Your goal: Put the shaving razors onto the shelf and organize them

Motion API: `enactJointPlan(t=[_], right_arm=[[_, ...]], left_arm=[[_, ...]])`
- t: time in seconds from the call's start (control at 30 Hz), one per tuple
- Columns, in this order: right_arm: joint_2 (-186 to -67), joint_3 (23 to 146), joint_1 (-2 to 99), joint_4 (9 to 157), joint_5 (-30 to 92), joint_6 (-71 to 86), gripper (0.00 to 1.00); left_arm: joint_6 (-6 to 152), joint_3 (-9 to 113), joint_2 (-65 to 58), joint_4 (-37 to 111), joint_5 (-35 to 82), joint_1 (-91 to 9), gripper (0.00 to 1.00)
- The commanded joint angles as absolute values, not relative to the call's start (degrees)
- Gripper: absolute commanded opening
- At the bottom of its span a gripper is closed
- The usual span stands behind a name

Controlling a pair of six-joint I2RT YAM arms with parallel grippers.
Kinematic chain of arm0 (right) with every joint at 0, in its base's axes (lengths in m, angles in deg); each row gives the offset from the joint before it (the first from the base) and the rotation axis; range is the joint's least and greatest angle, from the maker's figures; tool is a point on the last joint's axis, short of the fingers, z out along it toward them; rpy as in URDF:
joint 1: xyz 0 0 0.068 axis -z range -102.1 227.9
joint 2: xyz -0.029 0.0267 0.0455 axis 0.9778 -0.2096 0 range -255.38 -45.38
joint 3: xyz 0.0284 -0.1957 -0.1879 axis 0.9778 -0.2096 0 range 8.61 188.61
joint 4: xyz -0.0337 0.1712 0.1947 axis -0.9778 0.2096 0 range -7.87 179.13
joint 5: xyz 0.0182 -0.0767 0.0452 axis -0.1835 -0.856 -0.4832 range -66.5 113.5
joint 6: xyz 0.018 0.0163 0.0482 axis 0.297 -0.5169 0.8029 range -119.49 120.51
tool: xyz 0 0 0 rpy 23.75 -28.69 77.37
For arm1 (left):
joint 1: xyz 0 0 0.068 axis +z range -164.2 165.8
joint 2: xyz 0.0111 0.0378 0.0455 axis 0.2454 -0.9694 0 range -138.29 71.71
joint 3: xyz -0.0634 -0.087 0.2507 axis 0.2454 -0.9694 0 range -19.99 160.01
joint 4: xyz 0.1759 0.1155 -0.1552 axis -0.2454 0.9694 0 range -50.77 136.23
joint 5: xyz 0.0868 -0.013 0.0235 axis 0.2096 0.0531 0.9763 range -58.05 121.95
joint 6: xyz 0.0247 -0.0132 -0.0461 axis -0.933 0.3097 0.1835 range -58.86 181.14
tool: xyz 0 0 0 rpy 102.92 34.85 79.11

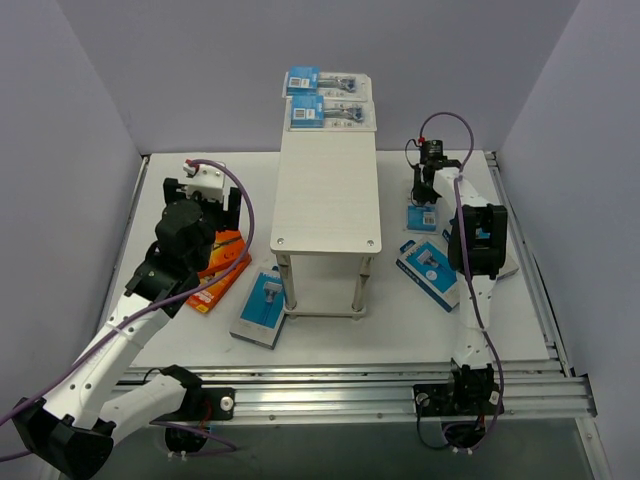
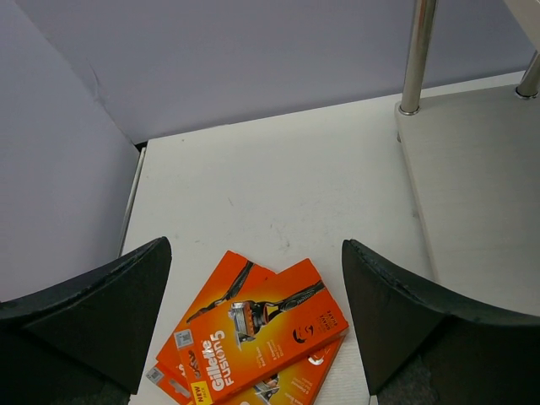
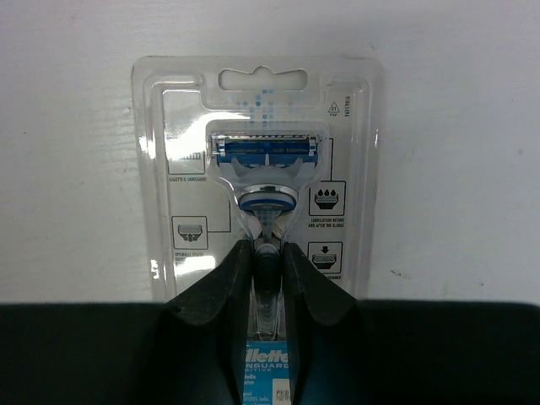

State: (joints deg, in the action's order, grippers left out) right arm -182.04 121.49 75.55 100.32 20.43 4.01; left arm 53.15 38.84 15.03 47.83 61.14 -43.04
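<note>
Tabletop [image 3: 67, 126]; right fingers [image 3: 215, 291] tight on pack [image 3: 257, 114]

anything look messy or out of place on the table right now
Nothing looks damaged or spilled. The orange boxes left of the shelf lie in a crooked, overlapping pile. A blue box by the shelf's near left leg and a second blue box on its right lie slanted, off the shelf.
</note>
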Motion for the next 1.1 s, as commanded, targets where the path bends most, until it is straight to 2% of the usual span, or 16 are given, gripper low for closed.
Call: enactJointPlan(t=[0.0,0.23,0.33,0.47,0.63,0.83,1.07], right_arm=[[-176.97,125.32,75.26,103.83,17.88,6.82,0.00],[-163.96,125.16,74.65,105.33,15.07,10.61,0.00],[-157.37,124.98,71.24,107.26,10.87,9.30,0.00],[-149.64,123.85,67.53,110.51,7.78,8.85,0.00],[-137.42,121.90,66.47,113.76,6.71,9.82,0.00],[-127.30,122.26,66.30,116.14,15.92,14.91,0.00],[-122.55,118.65,62.09,114.12,27.71,21.51,0.00]], left_arm=[[52.79,38.90,16.60,43.72,62.01,-43.21,0.91],[52.79,38.63,17.22,43.19,61.74,-42.33,0.92],[52.53,38.28,18.01,42.49,61.74,-42.15,0.97],[53.23,36.96,19.94,40.90,60.43,-42.24,0.98],[56.21,42.91,21.61,46.16,57.88,-43.03,0.97],[62.89,52.86,24.60,56.89,53.40,-43.03,0.97],[65.44,53.40,26.88,66.47,51.55,-43.03,0.97]])
